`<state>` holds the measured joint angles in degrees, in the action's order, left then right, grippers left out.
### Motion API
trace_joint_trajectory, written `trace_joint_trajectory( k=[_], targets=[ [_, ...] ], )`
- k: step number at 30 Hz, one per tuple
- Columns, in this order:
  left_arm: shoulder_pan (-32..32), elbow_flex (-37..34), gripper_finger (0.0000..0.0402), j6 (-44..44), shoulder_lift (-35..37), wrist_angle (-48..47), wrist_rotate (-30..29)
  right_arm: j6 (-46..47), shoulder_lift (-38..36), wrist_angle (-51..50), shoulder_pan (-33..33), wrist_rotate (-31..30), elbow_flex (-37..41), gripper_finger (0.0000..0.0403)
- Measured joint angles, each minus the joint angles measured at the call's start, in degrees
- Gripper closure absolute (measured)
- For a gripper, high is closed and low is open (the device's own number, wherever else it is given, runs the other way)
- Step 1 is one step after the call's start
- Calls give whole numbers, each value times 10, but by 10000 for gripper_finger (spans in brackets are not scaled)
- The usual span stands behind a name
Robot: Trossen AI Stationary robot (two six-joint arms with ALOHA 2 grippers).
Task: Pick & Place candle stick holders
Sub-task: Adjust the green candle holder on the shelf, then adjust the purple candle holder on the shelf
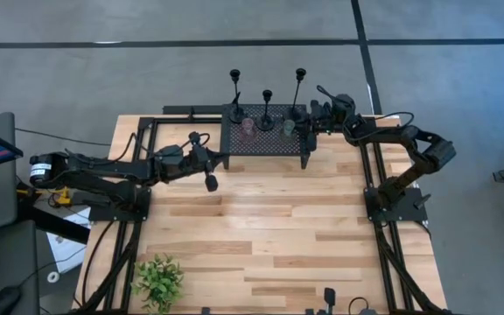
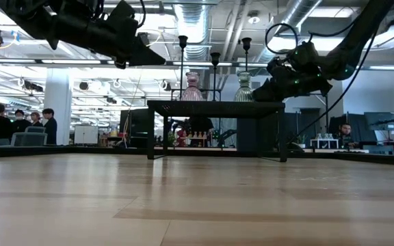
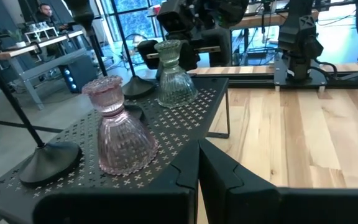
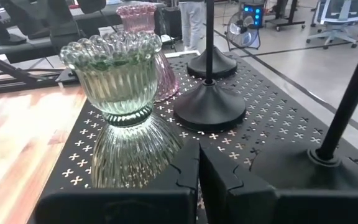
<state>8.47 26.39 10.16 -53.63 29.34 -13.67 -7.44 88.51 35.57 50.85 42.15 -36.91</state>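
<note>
Three slim black candle stick holders stand by their round bases on a black perforated stand (image 1: pixel 265 144) at the table's far middle: left (image 1: pixel 235 94), middle (image 1: pixel 267 109), right (image 1: pixel 298 92). A pink glass holder (image 3: pixel 117 134) and a green-tinted glass holder (image 4: pixel 120 93) stand in front of them. My left gripper (image 3: pixel 197 171) is shut, above the table just off the stand's near left corner. My right gripper (image 4: pixel 197 171) is shut, at the stand's right end, close to the green glass holder and the right candlestick's base (image 4: pixel 303 162).
A small leafy green plant (image 1: pixel 157 280) sits at the table's near left corner. Black arm frames (image 1: pixel 383 201) run along both table sides. The wood between the stand and the near edge (image 1: pixel 269 236) is bare. People (image 2: pixel 43 126) stand in the room behind.
</note>
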Motion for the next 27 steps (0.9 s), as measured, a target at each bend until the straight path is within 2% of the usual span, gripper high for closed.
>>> trace_joint_trajectory(
  k=[7, 15, 19, 27],
  targets=[
    [0, 0, 396, -1, 0, 0, 0, 8, 0, 0, 0, 12, 0, 403],
    [0, 0, 396, -1, 0, -2, 0, 9, -19, -1, 1, -65, 0, 403],
    [0, 0, 396, -2, 0, -4, 0, 7, -61, -29, 1, -100, 0, 403],
    [16, 0, 396, 0, 0, -4, -11, -13, -183, -177, -18, -168, 0, 403]
  ],
)
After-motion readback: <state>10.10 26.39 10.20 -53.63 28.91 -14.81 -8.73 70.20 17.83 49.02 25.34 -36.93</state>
